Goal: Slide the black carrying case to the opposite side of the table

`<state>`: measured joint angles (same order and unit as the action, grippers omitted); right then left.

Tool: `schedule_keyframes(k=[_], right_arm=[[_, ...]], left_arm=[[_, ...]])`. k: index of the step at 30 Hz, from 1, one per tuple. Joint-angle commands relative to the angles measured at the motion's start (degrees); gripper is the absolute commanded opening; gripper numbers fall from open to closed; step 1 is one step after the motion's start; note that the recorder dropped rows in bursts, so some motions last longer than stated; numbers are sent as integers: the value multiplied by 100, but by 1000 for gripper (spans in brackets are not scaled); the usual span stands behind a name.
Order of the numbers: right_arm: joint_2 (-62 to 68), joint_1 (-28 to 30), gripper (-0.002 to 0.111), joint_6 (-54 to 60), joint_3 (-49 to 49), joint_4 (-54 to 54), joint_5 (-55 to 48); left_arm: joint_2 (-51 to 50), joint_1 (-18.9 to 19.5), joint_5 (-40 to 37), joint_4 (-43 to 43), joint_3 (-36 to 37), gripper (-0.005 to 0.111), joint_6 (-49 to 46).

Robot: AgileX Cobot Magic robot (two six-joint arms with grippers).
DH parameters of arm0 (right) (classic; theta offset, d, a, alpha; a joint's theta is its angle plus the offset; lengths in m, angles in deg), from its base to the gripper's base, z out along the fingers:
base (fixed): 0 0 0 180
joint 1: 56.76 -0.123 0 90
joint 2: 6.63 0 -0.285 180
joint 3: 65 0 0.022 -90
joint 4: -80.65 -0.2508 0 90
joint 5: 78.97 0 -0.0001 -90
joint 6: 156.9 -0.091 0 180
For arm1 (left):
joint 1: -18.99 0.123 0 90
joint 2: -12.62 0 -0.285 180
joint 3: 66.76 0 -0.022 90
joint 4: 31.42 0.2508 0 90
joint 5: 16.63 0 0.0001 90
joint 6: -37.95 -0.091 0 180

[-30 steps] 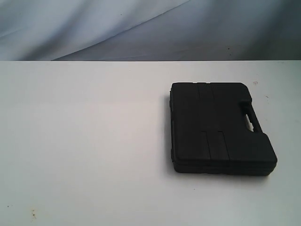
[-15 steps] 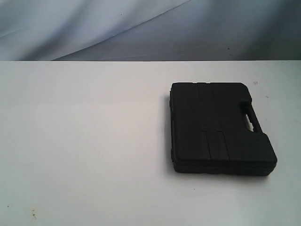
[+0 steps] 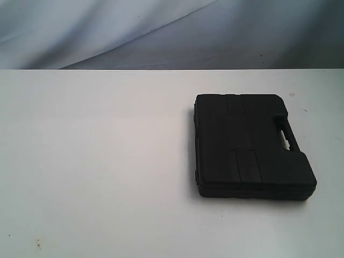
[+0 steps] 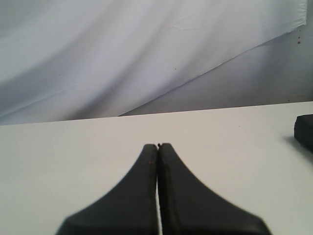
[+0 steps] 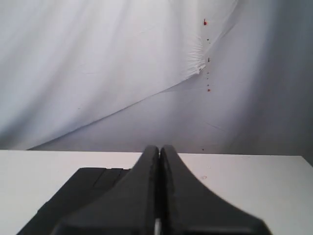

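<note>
Your black carrying case (image 3: 250, 145) looks like moulded hard plastic: matt, no shine, with shallow grooves pressed across its top. The tabletop (image 3: 97, 161) under it is smooth, white and matt, marked by a few small dark specks at the near left. Behind it, the backdrop (image 3: 161, 32) is pale cloth, soft and creased in long folds. The left fingers (image 4: 132, 205) and the right fingers (image 5: 132, 200) read as smooth matt black, plastic or rubber; you cannot tell which.
</note>
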<state>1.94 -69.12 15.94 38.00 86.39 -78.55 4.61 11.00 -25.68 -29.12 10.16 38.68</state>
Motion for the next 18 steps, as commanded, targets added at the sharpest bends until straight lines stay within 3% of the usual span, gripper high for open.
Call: schedule_keyframes(k=[1, 5, 18], right_arm=[[-78, 37, 0, 442, -22, -255, -235], [-78, 37, 0, 842, -22, -630, -235], [-78, 37, 0, 783, -22, -379, -390]], left_arm=[[23, 8, 63, -49, 29, 0, 68], [23, 8, 63, -49, 29, 0, 68], [23, 8, 63, -49, 29, 0, 68]])
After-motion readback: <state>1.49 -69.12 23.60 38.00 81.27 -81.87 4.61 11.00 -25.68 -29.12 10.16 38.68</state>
